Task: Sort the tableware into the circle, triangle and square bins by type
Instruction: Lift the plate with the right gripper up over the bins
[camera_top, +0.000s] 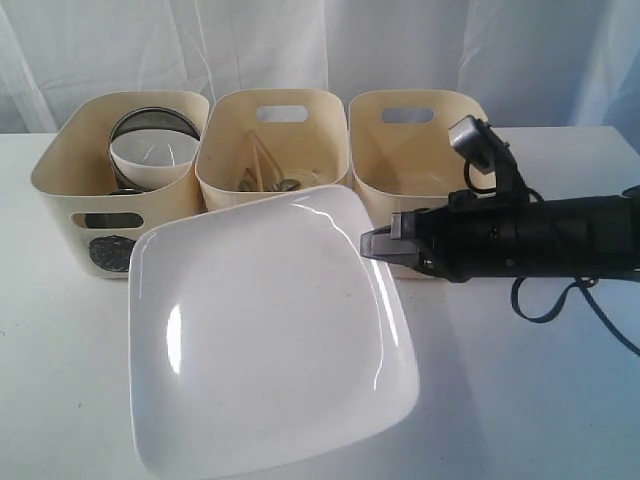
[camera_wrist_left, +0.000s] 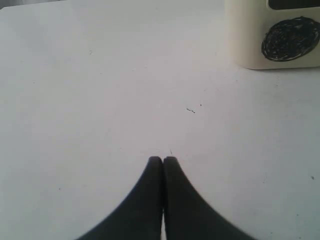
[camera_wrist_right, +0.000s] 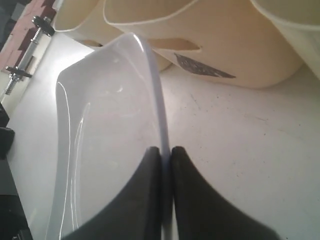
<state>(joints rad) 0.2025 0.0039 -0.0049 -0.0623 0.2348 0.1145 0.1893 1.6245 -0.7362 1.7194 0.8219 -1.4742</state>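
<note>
Starting on the left: the left pincer (camera_wrist_left: 162, 159) has its two dark, rounded fingertips pressed together with nothing between them, just above the bare white table (camera_wrist_left: 100, 100). Ahead of its tips and off to one side sits the circle bin (camera_wrist_left: 250, 40), smooth cream plastic with rounded corners and a black scribbled disc on its front.

In the exterior view that circle bin (camera_top: 70, 190) holds a round steel vessel (camera_top: 150, 122) with a small glossy white bowl (camera_top: 150, 160) leaning against it. Next along is the middle bin (camera_top: 270, 150), same cream shell and cut-out handle, with steel cutlery (camera_top: 285, 185) and thin wooden chopsticks (camera_top: 262, 160) inside. Its front mark is hidden behind the plate.

Now the big one: the large square white plate (camera_top: 270, 330), shiny glaze, soft rounded corners and a shallow dished centre, tilted up with its face to the camera. The right pincer (camera_top: 375, 243) is clamped on the plate's rim, one black finger on each side. Just behind this pincer stands the third cream bin (camera_top: 400, 160).
</note>
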